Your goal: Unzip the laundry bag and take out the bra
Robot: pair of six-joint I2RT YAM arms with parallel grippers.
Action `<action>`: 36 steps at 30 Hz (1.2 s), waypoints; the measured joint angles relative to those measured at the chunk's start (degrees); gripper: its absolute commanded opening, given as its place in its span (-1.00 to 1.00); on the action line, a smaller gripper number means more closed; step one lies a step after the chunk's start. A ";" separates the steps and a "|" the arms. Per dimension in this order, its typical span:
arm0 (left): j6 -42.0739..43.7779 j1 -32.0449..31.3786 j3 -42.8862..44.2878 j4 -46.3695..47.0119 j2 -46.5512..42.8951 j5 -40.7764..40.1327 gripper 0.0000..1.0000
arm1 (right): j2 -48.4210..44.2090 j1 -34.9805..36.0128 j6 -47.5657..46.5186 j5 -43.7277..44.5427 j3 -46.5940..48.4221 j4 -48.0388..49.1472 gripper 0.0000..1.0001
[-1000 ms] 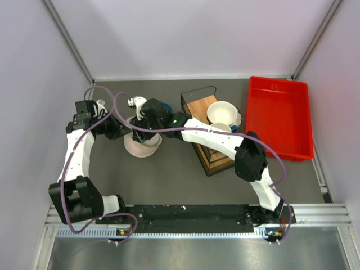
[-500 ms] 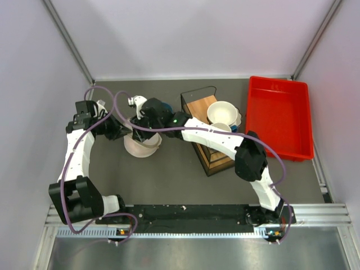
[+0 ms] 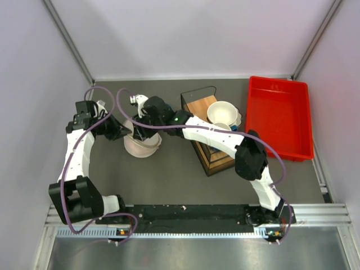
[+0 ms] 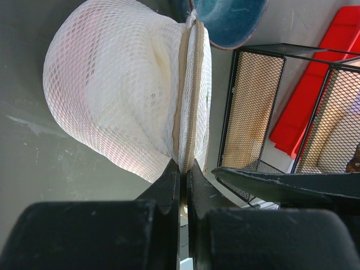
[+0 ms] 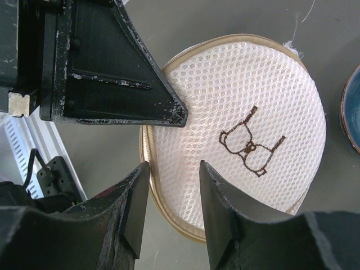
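Black left pincer (image 4: pixel 183 166): clenched on the beige zip band (image 4: pixel 183 101) of the laundry bag (image 4: pixel 107 90), jaws pressed thin on the seam at the bag's near rim.

White mesh laundry bag: hangs from the left pincer over the grey table (image 3: pixel 169 169), straight ahead of the left pincer's tips and beneath the right pincer. Its round end bearing the small brown line drawing (image 5: pixel 250 140) faces the right wrist camera. The zip band is closed along the stretch that shows.

Bra (image 4: pixel 121 98): pale white-and-pink mass inside the bag, seen only through the mesh.

Right pincer (image 5: pixel 173 169): released, jaws parted above the bag's rim, just beside the left pincer's finger. Contact with the mesh cannot be told.

Teal bowl (image 4: pixel 228 17): just past the bag, beyond the left pincer's tips.

Black wire basket (image 3: pixel 194 97) with wooden block (image 3: pixel 216 160): near, to the right of both pincers.

White bowl (image 3: pixel 222 111): at the basket's right side.

Red tray (image 3: pixel 279 117): farthest right, well apart from both pincers.
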 measured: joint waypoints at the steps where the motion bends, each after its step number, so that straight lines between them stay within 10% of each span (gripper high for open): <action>1: 0.00 0.00 0.00 -0.02 0.00 0.00 -1.00 | 0.00 0.02 0.02 -0.17 0.00 0.00 -0.17; 13: 0.00 0.00 0.00 -0.02 0.00 0.02 -1.00 | 1.29 1.16 -1.29 1.38 1.20 -0.04 -0.21; 21: -0.04 0.00 0.00 0.17 0.00 -0.22 -1.00 | 2.93 1.38 -2.27 1.38 2.99 -0.39 -1.00; 25: -0.04 0.02 0.00 0.17 0.00 -0.13 -0.96 | 2.91 1.64 -2.21 1.40 3.02 -0.33 -1.00; 27: -0.02 0.00 0.00 0.33 0.00 0.11 -0.64 | 2.84 1.55 -2.23 1.27 2.99 -0.28 -1.00; 29: 0.13 0.07 0.00 0.26 -0.17 0.39 0.30 | 2.23 1.42 -2.47 1.09 2.40 -0.11 -1.00; 32: 1.14 0.70 0.24 -0.68 -1.66 1.36 0.98 | -1.62 0.63 -3.52 -0.09 -2.29 0.57 -1.00; 36: 1.66 3.63 2.38 -2.51 -4.94 1.40 0.98 | -8.50 -2.05 -4.22 -5.05 -9.81 2.82 -1.00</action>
